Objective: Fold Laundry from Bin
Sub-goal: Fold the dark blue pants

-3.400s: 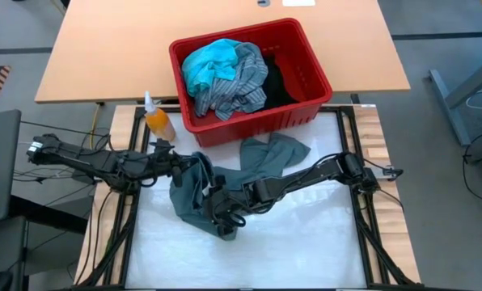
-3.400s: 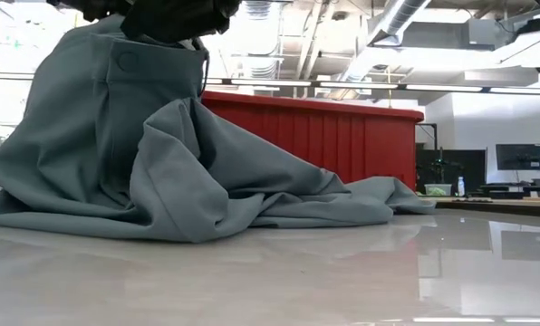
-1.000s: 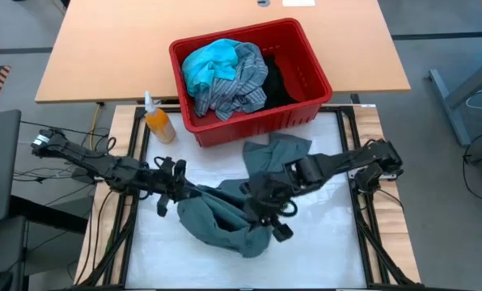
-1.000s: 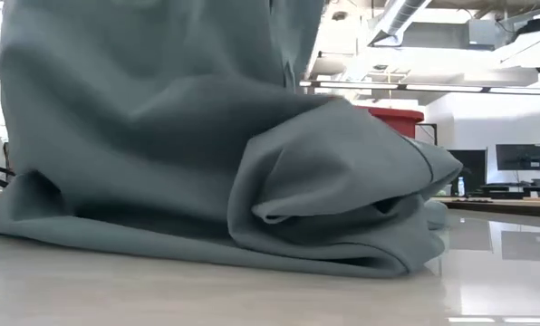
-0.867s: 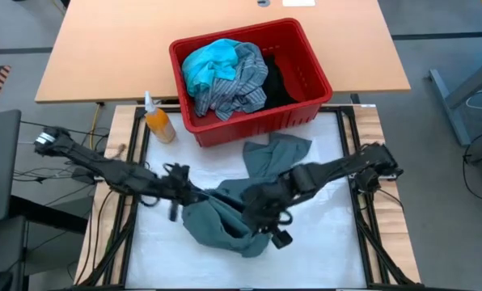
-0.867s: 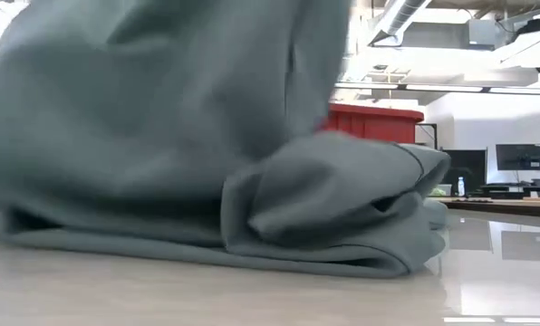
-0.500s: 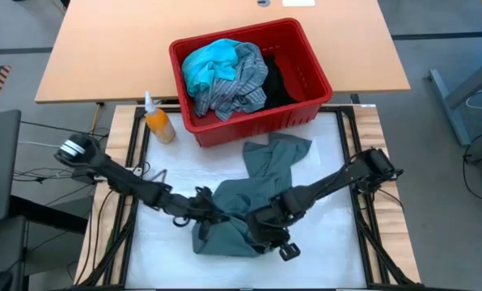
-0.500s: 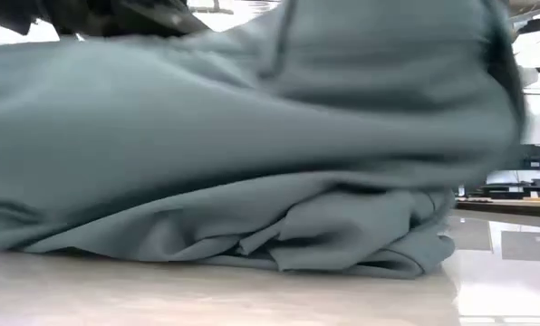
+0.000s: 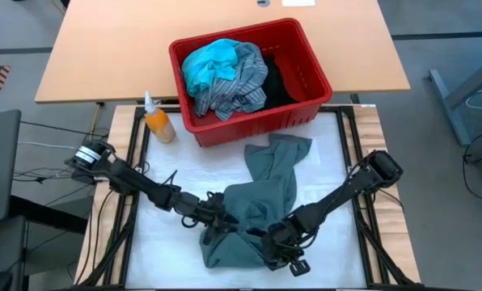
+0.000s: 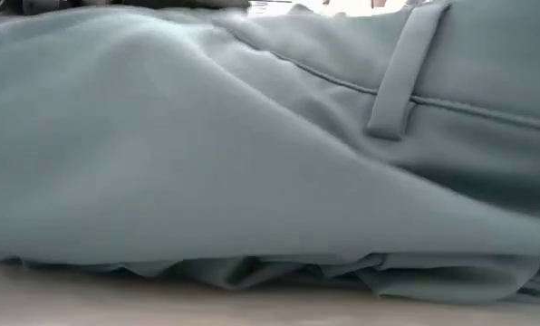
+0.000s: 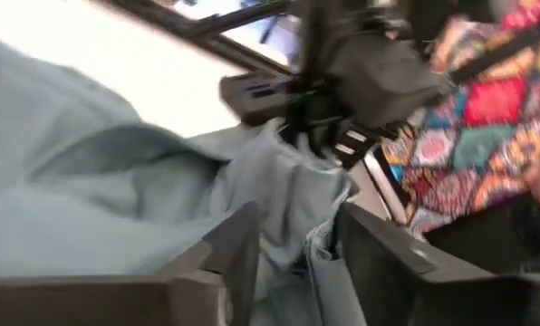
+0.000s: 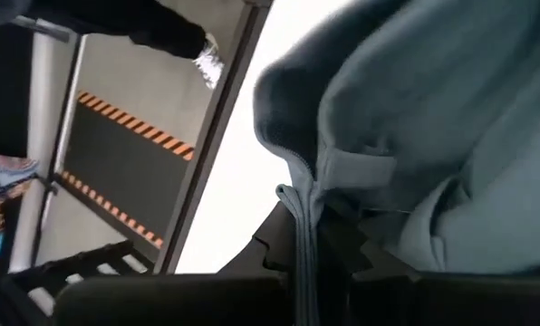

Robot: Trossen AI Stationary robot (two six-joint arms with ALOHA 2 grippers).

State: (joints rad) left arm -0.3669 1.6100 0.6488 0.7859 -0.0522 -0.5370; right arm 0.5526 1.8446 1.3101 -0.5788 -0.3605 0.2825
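A grey-green garment (image 9: 267, 184), trousers with a belt loop (image 10: 404, 74), lies stretched over the white table top. Its leg end rests close to the red bin (image 9: 257, 123), and its waistband end is bunched near the front edge. My left gripper (image 9: 211, 217) is open at the bunch's left side, with cloth lying between its fingers (image 11: 293, 237). My right gripper (image 9: 278, 249) is shut on the waistband at the bunch's right side. The bin holds turquoise (image 9: 209, 61), striped (image 9: 234, 85) and black (image 9: 278, 77) laundry. My left gripper has a fold of the waistband (image 11: 297, 195) lying slack between its parted fingers (image 11: 238, 249), coming nearly level from the table's left. Whether the fingers press on the cloth I cannot tell. My right gripper pinches the waistband's edge (image 12: 299, 204), beside a belt loop (image 12: 361, 167), between its two fingers, slanting down from the right. The cloth rests on the table.
An orange spray bottle (image 9: 158, 120) stands left of the bin. Behind the bin is a wooden table (image 9: 103, 48). Black frame rails (image 9: 356, 145) border the white top. Bare top lies left and right of the garment.
Both grippers have gone down and toward the table's near edge, drawing the garment's waistband end along. The cloth, held up in a hanging heap a second ago, now lies low and stretched on the table. Its leg end has stayed by the bin.
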